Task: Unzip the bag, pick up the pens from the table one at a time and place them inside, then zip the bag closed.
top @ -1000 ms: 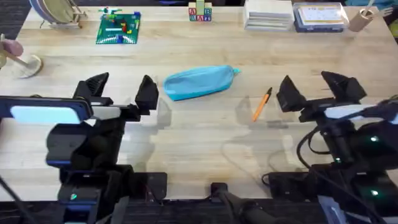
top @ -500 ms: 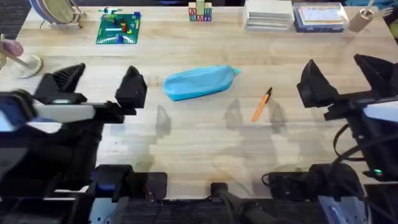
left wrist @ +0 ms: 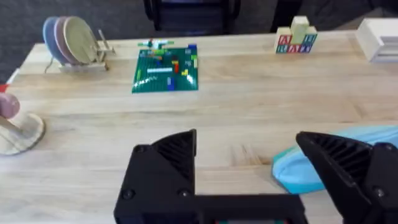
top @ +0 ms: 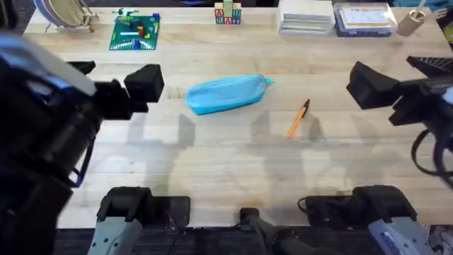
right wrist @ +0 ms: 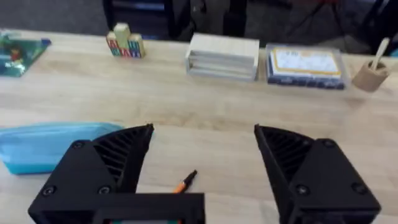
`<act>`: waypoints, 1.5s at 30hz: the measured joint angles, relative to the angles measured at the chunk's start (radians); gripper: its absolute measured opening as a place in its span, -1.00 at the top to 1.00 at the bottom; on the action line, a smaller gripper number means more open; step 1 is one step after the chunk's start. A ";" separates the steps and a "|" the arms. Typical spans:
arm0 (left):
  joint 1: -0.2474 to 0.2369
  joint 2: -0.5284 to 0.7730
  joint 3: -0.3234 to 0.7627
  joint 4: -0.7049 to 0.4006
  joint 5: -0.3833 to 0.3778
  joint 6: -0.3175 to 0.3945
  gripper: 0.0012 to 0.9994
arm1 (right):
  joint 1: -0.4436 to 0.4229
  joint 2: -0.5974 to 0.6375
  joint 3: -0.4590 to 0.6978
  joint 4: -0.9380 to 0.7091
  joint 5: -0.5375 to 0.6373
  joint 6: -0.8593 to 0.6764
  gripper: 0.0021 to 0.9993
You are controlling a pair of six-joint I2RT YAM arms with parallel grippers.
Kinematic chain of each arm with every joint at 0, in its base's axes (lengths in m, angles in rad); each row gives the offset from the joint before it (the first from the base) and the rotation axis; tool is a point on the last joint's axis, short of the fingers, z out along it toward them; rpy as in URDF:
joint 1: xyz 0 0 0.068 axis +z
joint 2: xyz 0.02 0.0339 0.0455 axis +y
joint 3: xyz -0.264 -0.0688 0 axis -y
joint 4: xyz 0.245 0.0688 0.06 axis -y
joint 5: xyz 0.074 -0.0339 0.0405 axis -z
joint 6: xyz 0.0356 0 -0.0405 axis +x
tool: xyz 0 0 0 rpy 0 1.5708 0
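Bag [top: 228,93] zipped, mid-table; pen [top: 298,118] beside, untouched. Left gripper [top: 113,76], right gripper [top: 396,74] spread wide (presumably readying unzip).

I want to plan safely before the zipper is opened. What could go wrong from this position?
The bag lies loose on the table, so it may slide when one gripper pulls the zipper. The pen is slim and flat on the wood, so the open right gripper may push or roll it instead of gripping.

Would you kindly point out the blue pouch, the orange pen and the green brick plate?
blue pouch [top: 226,94], overhead view, middle of its fabric body.
orange pen [top: 296,122], overhead view, middle of its barrel.
green brick plate [left wrist: 166,69], left wrist view, centre of the plate.
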 joint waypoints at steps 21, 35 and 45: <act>0.000 0.500 0.454 -0.413 0.001 -0.024 -0.99 | 0.000 0.399 0.303 -0.284 0.000 0.000 -0.99; 0.000 0.633 0.467 -0.430 0.005 -0.025 -0.99 | 0.000 0.438 0.308 -0.298 0.000 0.000 -1.00; 0.000 0.662 0.467 -0.438 0.030 0.039 -0.99 | 0.000 0.438 0.308 -0.299 0.000 0.000 -1.00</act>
